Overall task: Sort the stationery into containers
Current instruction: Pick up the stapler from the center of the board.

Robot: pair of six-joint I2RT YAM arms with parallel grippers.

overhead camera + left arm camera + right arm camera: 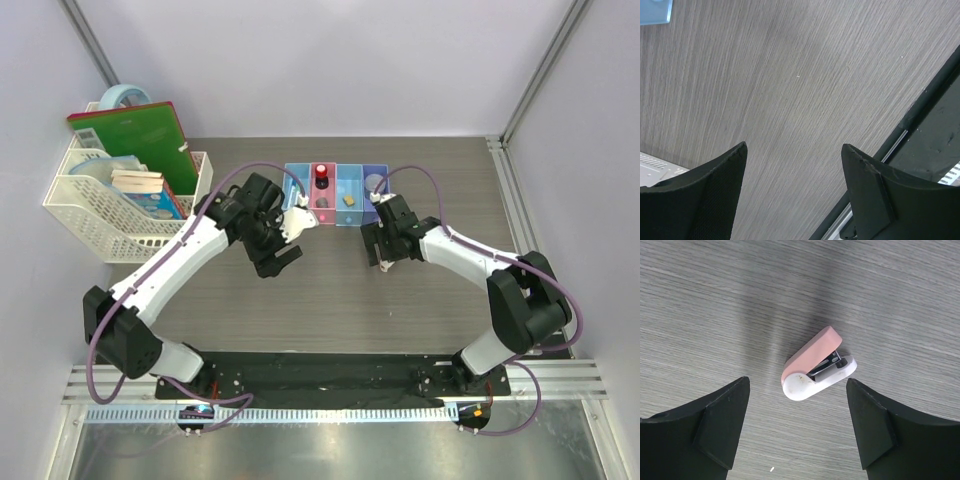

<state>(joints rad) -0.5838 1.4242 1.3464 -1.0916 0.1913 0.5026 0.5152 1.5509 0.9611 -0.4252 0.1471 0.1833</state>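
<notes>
The pink-white clip (815, 371) lies on its side on the table, below and between the spread fingers of my right gripper (797, 381), which is open, empty and not touching it. In the top view the right gripper (383, 252) hovers just in front of the containers (300, 185) and partly hides the clip. The pink bin holds the red-and-black knob (321, 172), the third bin a yellow block (348, 200), and the purple-blue bin the grey round tub (373, 182). My left gripper (278, 256) is open and empty over bare table (794, 146).
A white mesh basket (90, 215) with a green book (140, 135), notebooks and a light blue tape roll (125, 97) stands at the far left. Its edge shows in the left wrist view (655, 167), along with a bin corner (654, 12). The black base rail (330, 385) runs along the near edge.
</notes>
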